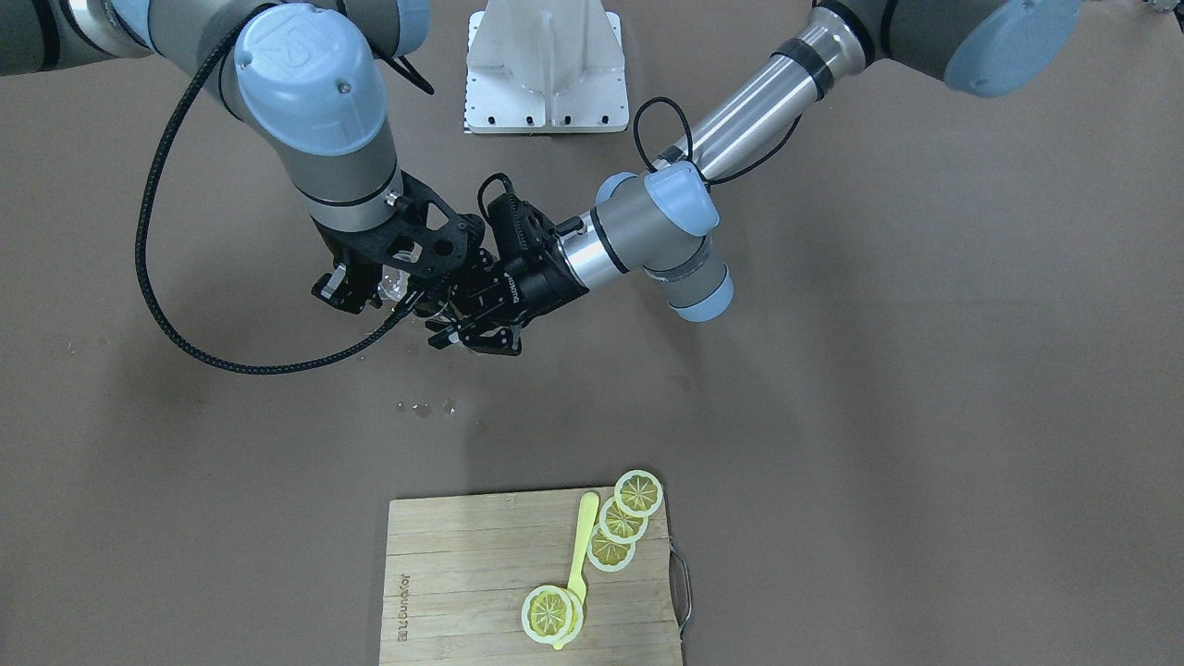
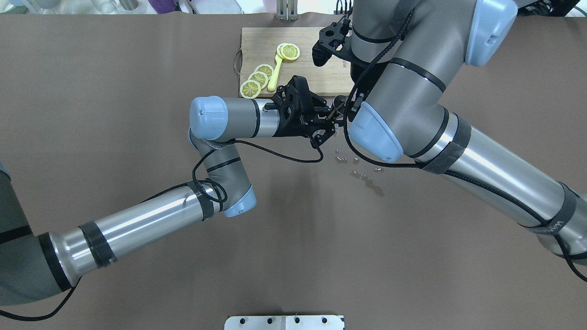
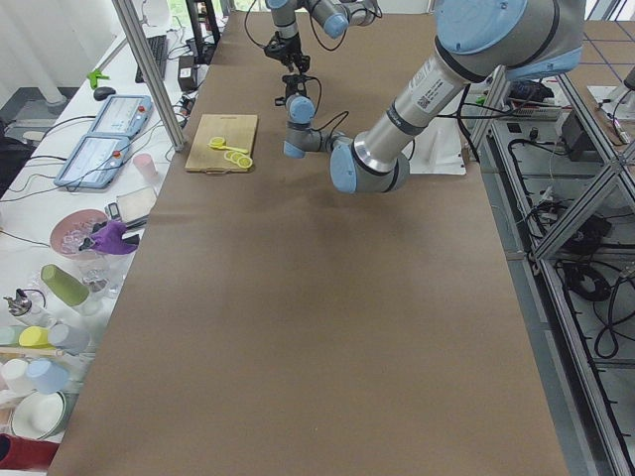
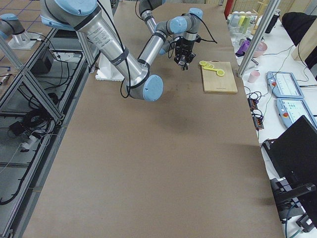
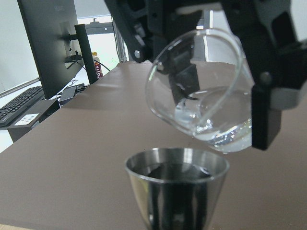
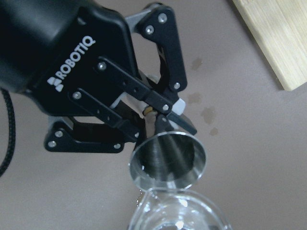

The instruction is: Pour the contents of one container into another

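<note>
**Left of centre in the front-facing view: a glass tipped over a steel cup**

In the lower middle of the left wrist view, the steel cup [image 5: 176,191] stands upright with its mouth open to the camera. The left gripper [image 6: 160,125] pinches this cup between its jaws, holding it above the brown table [image 1: 925,416]. Directly above the cup's rim, the clear glass [image 5: 201,96] is tilted steeply, its mouth facing the upper left of the frame. The right gripper [image 5: 225,96] has its jaws pressed on the sides of the glass. A little clear liquid [image 5: 225,136] lies pooled in the lowest part of the glass. Spilled droplets [image 2: 362,172] dot the table just right of centre in the overhead view. At the bottom centre of the front-facing view, a wooden cutting board [image 1: 462,573] carries lemon slices [image 1: 638,492] and a yellow spoon [image 1: 585,536].
</note>
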`<state>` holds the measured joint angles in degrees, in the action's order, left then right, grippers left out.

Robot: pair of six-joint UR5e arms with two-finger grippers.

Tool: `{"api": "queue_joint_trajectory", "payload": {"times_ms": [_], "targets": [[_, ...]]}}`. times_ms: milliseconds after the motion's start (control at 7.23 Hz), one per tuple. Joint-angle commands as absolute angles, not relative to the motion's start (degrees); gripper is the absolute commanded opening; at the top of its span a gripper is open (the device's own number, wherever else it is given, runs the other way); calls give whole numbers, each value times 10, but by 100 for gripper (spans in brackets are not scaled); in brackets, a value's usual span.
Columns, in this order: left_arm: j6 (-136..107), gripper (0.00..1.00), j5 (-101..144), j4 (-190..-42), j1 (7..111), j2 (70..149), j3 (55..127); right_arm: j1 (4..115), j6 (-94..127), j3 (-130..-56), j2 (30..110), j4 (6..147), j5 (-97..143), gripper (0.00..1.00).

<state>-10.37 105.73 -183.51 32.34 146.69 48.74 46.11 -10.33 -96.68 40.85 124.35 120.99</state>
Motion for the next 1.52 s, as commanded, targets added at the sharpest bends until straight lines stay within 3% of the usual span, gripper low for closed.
{"api": "queue_joint_trajectory", "payload": {"times_ms": [0,1384], "targets": [[-104,0,1057,-1835,323,1467,488,461,-122,-948,388,1277,1198,0],[-104,0,1049,-1844,319,1467,488,456,-164,-889,342,1333,1172,0]]}}
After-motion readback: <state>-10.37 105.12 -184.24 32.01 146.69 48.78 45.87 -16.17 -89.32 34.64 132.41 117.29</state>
